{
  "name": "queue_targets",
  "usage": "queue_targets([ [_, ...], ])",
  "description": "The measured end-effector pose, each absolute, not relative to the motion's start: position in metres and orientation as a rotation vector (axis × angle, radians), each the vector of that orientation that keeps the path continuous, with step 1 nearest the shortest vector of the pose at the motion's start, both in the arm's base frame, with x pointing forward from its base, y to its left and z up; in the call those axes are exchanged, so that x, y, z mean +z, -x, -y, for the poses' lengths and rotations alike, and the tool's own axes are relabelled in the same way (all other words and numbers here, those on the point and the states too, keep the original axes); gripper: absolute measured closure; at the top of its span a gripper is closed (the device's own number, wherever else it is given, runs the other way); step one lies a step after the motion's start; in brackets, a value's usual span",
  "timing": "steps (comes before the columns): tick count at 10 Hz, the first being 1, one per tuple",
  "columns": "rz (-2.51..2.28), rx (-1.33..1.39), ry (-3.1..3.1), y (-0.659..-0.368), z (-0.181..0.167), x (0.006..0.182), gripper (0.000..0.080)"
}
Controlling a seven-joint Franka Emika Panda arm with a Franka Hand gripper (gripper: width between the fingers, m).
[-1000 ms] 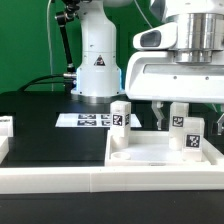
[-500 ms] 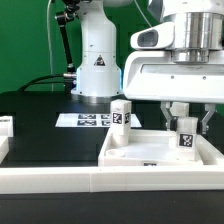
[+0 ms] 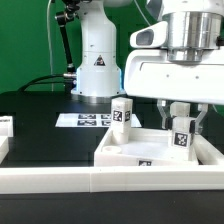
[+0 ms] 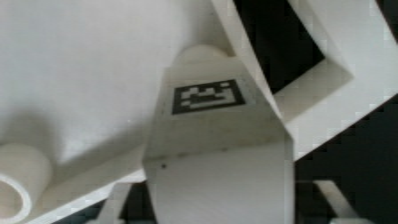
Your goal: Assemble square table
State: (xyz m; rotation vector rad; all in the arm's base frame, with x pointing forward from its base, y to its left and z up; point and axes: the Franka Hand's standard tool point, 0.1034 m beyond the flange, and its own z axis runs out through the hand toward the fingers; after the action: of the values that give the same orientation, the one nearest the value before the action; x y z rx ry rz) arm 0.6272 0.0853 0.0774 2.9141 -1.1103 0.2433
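The white square tabletop (image 3: 140, 152) lies rim-up at the exterior view's right, just behind the front rail. A short white leg (image 3: 183, 138) with a black-and-white tag stands upright at its right side. My gripper (image 3: 187, 122) comes down from above and is shut on this leg, one finger on each side. In the wrist view the tagged leg (image 4: 214, 140) fills the gap between the fingers (image 4: 331, 202), with the tabletop (image 4: 71, 90) beside it. A second tagged leg (image 3: 121, 113) stands upright behind the tabletop's left corner.
The marker board (image 3: 88, 120) lies on the black mat in front of the white robot base (image 3: 97, 60). A long white rail (image 3: 60, 182) runs along the front. Another white part (image 3: 5, 126) sits at the far left edge.
The jaws have shut on the right-hand leg, from wide open a second ago. The leg and the tabletop have shifted slightly toward the exterior view's left.
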Motion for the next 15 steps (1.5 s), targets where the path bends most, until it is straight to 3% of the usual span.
queue_targets([
  [3,1.157,0.240,-2.890,-0.626,-0.079,0.077,0.0501],
  [4,1.144,0.241,-2.896,-0.627,-0.080,0.078,0.0421],
  [5,1.093,0.246,-2.917,-0.628,-0.079,0.082,0.0421],
  [6,1.068,0.253,-2.931,-0.630,-0.079,0.087,0.0230],
  [7,1.036,0.256,-2.944,-0.630,-0.078,0.090,0.0174],
  [11,0.713,0.243,-3.043,-0.633,-0.058,0.111,0.0151],
  [15,0.707,0.245,-3.043,-0.633,-0.063,0.111,0.0150],
])
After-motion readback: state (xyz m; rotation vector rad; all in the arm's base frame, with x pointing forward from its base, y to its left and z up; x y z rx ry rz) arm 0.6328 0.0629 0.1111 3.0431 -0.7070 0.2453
